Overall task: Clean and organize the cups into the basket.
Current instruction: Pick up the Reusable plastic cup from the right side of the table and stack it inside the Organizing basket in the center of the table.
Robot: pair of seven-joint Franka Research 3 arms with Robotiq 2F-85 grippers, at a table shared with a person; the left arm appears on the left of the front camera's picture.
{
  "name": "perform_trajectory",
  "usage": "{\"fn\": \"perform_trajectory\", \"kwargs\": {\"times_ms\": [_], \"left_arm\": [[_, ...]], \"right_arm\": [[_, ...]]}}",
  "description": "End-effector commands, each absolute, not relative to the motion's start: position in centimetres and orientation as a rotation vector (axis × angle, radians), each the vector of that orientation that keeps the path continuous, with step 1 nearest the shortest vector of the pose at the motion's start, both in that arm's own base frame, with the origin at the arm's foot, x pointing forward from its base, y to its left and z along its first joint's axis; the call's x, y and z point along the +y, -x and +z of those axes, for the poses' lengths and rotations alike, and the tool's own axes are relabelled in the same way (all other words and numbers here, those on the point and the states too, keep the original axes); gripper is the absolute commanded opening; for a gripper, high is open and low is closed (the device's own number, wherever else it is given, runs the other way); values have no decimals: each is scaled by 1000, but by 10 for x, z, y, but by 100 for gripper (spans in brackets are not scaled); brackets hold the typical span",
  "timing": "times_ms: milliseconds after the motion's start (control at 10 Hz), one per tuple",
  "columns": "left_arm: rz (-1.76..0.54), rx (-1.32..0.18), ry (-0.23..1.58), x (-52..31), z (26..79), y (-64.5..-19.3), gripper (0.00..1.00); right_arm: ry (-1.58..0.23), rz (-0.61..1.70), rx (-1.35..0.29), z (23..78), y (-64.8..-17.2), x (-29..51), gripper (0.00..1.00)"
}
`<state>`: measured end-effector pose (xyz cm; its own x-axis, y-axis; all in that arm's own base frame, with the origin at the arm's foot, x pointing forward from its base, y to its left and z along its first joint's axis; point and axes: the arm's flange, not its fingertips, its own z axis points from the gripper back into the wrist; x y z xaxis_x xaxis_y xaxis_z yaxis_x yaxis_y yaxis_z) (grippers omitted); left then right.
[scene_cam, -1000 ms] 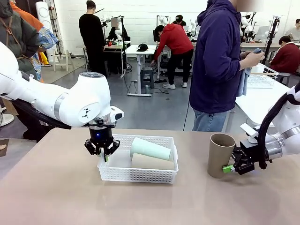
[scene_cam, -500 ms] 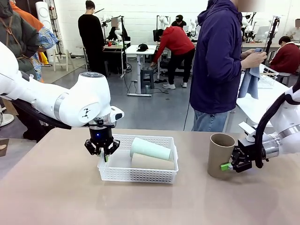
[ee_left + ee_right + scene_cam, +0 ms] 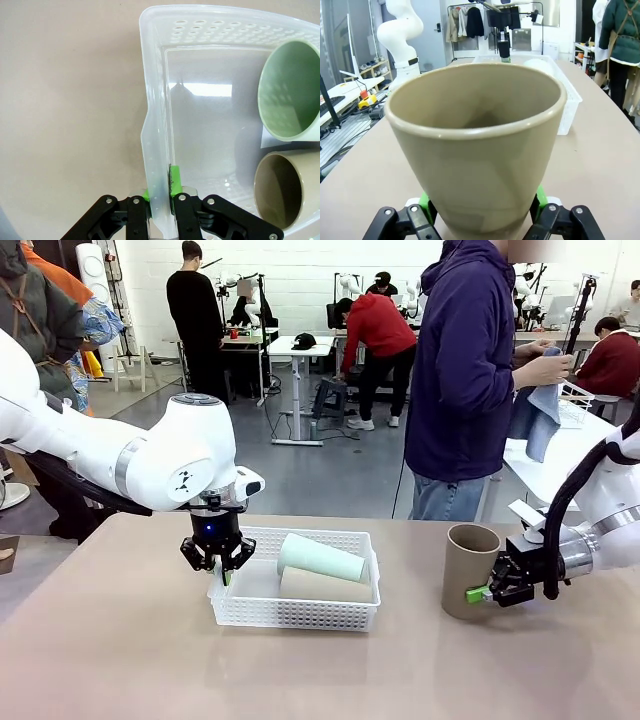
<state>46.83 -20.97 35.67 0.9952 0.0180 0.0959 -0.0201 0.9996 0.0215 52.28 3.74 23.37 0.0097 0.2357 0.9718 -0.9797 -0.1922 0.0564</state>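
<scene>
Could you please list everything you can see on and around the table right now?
Mint cup: one, pale green, lying in the basket.
Tan cup: one, brown, lying in the basket.
Upright cup: one, tan, right of the basket.
Basket: one, white, mid-table.
Table: one, beige.
Cloth: one, blue-grey, in the person's hands.
Person: one, navy hoodie, far side.
Left gripper: black, shut on the basket's left wall.
Right gripper: black, shut on the upright cup.

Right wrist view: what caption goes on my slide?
Right gripper gripping the base of an upright tan-brown matte tumbler, with the white lattice plastic basket farther along the beige table.
</scene>
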Motion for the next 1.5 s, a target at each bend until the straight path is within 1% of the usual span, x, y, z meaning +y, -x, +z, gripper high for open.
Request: {"fn": "perform_trajectory", "kwargs": {"times_ms": [0,100,300,400,500,800,1100,1400], "left_arm": [[11,-99,-25,-210,358,-468,0],[11,-99,-25,-210,358,-468,0],[11,-99,-25,-210,358,-468,0],[11,-99,-25,-210,358,-468,0],[11,-99,-25,-210,358,-468,0],[11,-99,-25,-210,358,-468,0],[11,-99,-25,-210,358,-468,0],[11,-99,-25,-210,358,-468,0]], "right_arm": [[-1196,1460,-933,231,-527,39,11],[-1194,1462,-936,230,-527,39,0],[-1189,1452,-941,230,-527,37,0],[-1157,1377,-958,238,-525,35,24],[-1122,1309,-956,254,-523,33,81],[-1050,1184,-880,329,-520,34,81],[-1029,1176,-861,391,-512,48,81],[-1035,1189,-862,409,-504,58,81]]}}
